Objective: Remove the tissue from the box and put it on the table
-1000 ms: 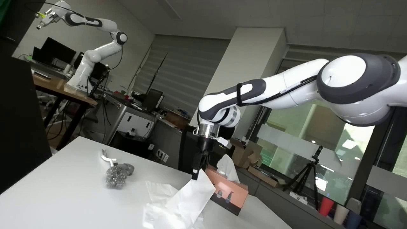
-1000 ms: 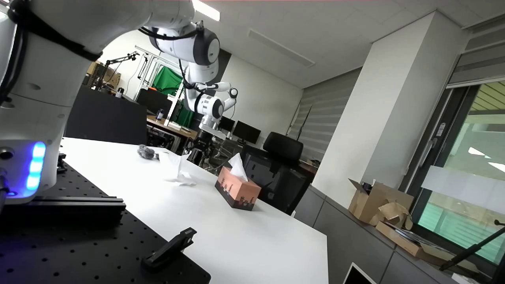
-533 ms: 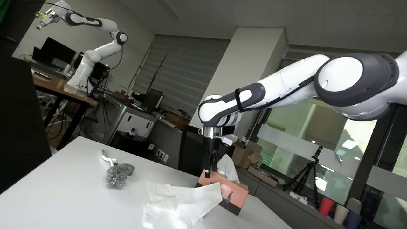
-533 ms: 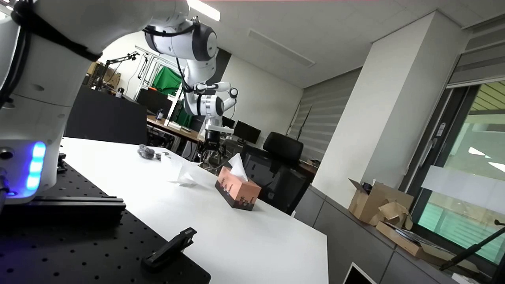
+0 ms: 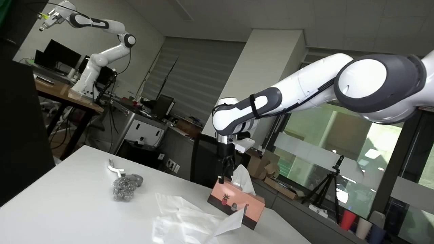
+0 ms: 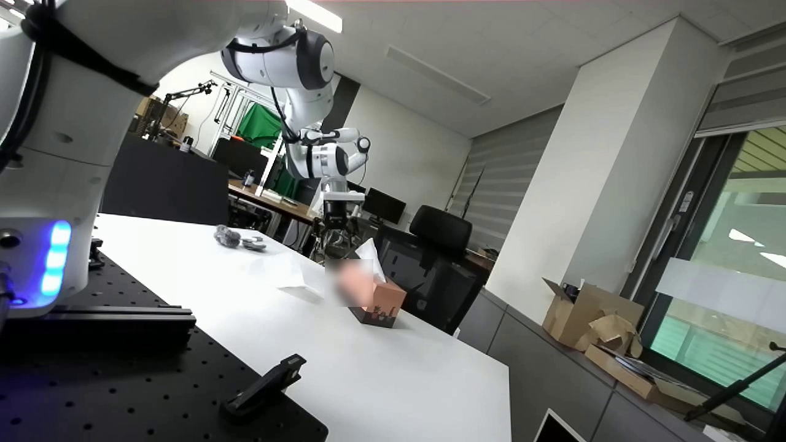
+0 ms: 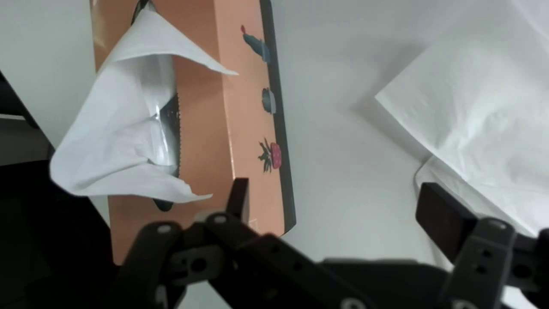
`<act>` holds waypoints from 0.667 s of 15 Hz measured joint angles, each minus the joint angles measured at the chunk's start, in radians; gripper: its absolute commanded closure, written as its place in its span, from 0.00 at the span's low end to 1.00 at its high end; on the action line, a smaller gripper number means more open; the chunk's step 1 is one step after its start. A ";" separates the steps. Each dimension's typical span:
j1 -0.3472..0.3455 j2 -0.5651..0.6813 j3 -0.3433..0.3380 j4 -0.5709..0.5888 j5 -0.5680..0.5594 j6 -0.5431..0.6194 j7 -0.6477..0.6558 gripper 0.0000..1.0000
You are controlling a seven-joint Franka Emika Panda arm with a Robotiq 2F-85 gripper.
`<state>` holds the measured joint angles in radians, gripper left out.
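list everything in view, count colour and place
table: 1, white, foreground
tissue box: 1, orange and black, on table
box tissue: 1, white, poking up
loose tissue: count unclear, white, on table
fuzzy lump: 1, grey, on table
thin item: count unclear, whitish, by lump
board: 1, black, beside table
stapler-like item: 1, black, at board edge
chair: 1, black, behind table
cardboard boxes: at least 2, brown, by window
tripod: 1, black, by window
cups: at least 3, red, cream, blue, by tripod
second arm: 1, white-grey, on desk
monitors: several, black, background
cloth: 1, green, background
arm: 1, white-grey, over table
gripper: 1, black, open, near tissue box
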<state>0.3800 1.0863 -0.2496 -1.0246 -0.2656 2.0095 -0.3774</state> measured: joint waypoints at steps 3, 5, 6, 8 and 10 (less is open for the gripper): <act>-0.004 -0.026 0.031 0.000 0.078 -0.060 -0.012 0.00; -0.009 -0.053 0.062 0.000 0.136 -0.122 -0.041 0.00; -0.013 -0.069 0.080 0.000 0.165 -0.161 -0.064 0.00; -0.017 -0.096 0.103 -0.001 0.190 -0.207 -0.088 0.00; -0.020 -0.103 0.110 -0.002 0.193 -0.215 -0.096 0.00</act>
<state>0.3600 0.9838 -0.1396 -1.0270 -0.0731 1.7947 -0.4730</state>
